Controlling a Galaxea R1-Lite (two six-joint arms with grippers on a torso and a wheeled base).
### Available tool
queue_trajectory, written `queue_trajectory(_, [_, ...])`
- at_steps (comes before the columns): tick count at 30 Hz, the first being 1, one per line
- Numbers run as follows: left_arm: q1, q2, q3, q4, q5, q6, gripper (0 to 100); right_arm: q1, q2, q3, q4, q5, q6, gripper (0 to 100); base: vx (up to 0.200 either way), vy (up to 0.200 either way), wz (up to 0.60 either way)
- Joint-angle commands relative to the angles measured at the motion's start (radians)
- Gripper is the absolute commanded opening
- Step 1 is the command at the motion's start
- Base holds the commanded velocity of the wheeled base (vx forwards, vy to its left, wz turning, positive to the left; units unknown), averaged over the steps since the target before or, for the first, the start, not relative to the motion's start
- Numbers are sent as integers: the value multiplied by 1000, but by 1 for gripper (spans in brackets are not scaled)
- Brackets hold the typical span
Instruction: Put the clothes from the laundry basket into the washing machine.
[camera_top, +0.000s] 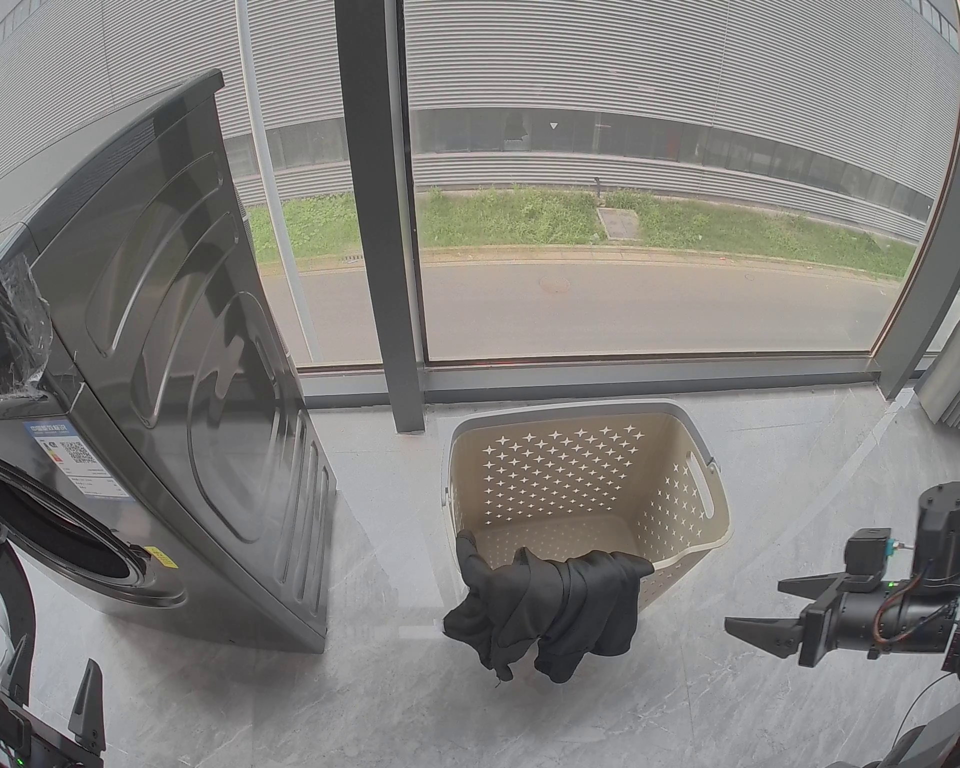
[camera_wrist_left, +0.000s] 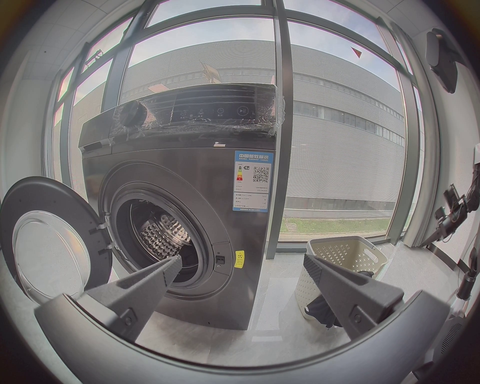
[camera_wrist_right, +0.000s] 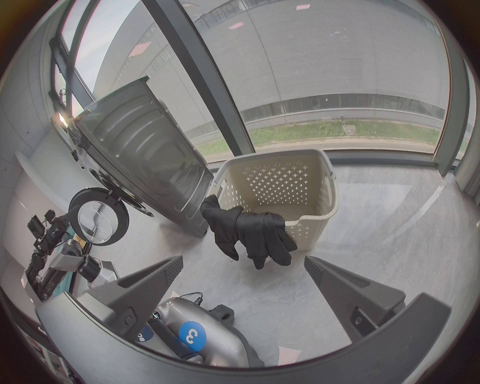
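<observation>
A beige laundry basket (camera_top: 570, 408) stands on the floor by the window. A dark garment (camera_top: 550, 605) hangs over its near rim and trails to the floor; the basket's inside looks bare otherwise. The grey washing machine (camera_top: 170, 380) stands to the left, its round door (camera_wrist_left: 50, 245) swung open and the drum (camera_wrist_left: 160, 240) showing. My right gripper (camera_top: 775, 610) hovers open to the right of the basket, level with the garment (camera_wrist_right: 250, 232). My left gripper (camera_wrist_left: 241, 260) is open and holds nothing, low in front of the machine (camera_wrist_left: 200, 200), facing the drum.
A glass window wall with a dark pillar (camera_top: 385, 200) runs behind the basket and machine. Bare marble floor (camera_top: 380, 560) lies between the machine's side and the basket, and more open floor (camera_top: 800, 470) spreads to the basket's right.
</observation>
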Motion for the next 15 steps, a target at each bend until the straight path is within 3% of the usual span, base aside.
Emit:
queue_trajectory(1, [-1, -16, 15, 0, 0, 0, 100, 65, 325, 2, -143, -24, 14, 100, 0, 0, 0])
queue_trajectory(3, [-1, -16, 15, 0, 0, 1, 100, 83, 384, -4, -188, -30, 31, 100, 0, 0, 0])
queue_trajectory(9, [-1, -16, 15, 0, 0, 0, 100, 135, 557, -49, -352, -72, 92, 100, -200, 0, 0])
queue_trajectory(11, [1, -16, 15, 0, 0, 0, 100, 140, 611, -61, -386, -76, 95, 100, 0, 0, 0])
queue_trajectory(15, [-1, -16, 15, 0, 0, 0, 100, 160, 692, -109, -395, -133, 97, 100, 0, 0, 0])
